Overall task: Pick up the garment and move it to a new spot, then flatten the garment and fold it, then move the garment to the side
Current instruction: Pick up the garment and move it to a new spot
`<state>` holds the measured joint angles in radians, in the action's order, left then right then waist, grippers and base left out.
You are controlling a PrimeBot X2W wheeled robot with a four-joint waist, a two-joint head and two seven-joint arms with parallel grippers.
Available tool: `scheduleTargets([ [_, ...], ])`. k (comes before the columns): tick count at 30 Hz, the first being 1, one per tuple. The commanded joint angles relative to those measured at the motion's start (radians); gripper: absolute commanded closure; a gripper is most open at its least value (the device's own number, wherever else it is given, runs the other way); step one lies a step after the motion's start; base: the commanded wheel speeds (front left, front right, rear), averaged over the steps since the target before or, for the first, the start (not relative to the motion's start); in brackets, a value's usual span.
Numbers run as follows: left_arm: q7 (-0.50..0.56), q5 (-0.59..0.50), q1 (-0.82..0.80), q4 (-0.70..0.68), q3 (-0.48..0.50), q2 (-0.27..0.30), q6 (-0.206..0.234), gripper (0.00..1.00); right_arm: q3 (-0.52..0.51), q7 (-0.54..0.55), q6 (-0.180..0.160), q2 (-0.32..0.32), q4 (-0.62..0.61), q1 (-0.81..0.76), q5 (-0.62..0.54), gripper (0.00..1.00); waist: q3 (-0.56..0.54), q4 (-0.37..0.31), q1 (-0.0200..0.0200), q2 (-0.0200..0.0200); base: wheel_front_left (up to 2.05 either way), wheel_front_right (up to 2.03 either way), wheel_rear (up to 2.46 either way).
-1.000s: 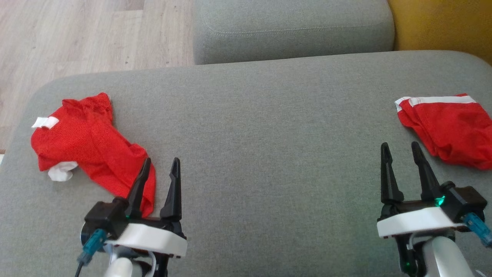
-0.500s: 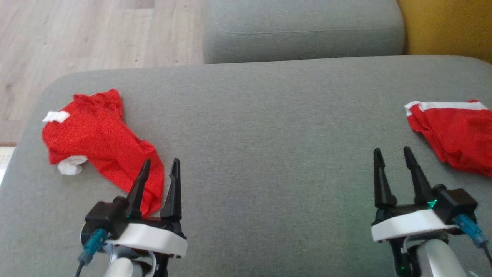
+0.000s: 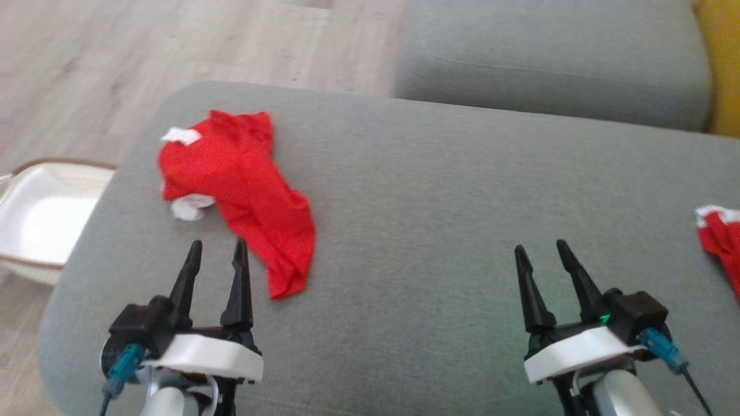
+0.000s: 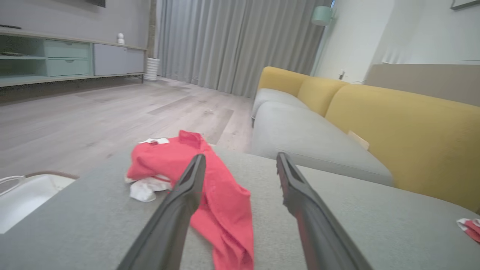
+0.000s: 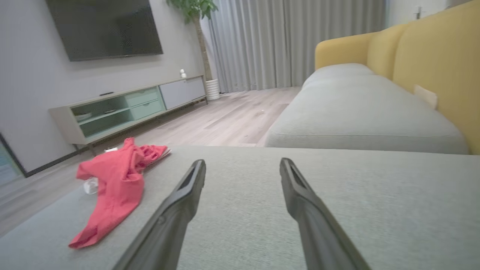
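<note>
Two signs show the head turning left: a white basket [image 3: 40, 219] enters, and the crumpled red garment [image 3: 243, 185] lies nearer centre on the grey cushion [image 3: 433, 202]. The left gripper [image 3: 218, 245] hovers beside it, spread wide and empty. The right gripper [image 3: 540, 247] is equally wide. Pickup looks next.

Head view: high up, looking forward and down onto the grey cushion [image 3: 439, 190], with the left gripper [image 3: 218, 245] and right gripper [image 3: 540, 247] at its bottom edge.
Left wrist view: low and close over the cushion, facing along the left gripper toward the red garment [image 4: 165, 165] just ahead.
Right wrist view: low, facing across the cushion, with the garment farther off at its left.
Shared: all three views take in the cushion and the garment.
</note>
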<state>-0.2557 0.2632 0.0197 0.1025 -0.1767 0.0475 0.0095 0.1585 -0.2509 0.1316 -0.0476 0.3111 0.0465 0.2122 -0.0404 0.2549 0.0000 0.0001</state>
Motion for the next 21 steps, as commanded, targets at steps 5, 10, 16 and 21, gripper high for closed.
scheduleTargets([
  [5,-0.006,-0.022,-0.024,-0.024,0.051,0.003,0.000,0.00,0.046,-0.011,-0.001,-0.003,-0.010,0.023,0.028,0.00,-0.019,0.100,0.0000,-0.0001,0.00,0.00,0.00],
  [10,-0.006,-0.030,-0.016,-0.021,0.068,0.003,-0.004,0.00,0.061,-0.011,-0.001,-0.003,0.003,0.017,0.042,0.00,-0.024,0.149,0.0000,-0.0001,0.00,0.00,0.00],
  [16,-0.006,-0.036,-0.011,-0.023,0.085,0.003,-0.011,0.00,0.067,-0.011,-0.001,-0.003,0.003,0.019,0.049,0.00,-0.012,0.167,0.0000,-0.0001,0.00,0.00,0.00],
  [21,-0.006,-0.044,-0.029,-0.019,0.111,0.003,-0.021,0.00,0.073,-0.011,-0.001,-0.003,0.000,0.035,0.044,0.00,0.032,0.147,0.0000,-0.0001,0.00,0.00,0.00],
])
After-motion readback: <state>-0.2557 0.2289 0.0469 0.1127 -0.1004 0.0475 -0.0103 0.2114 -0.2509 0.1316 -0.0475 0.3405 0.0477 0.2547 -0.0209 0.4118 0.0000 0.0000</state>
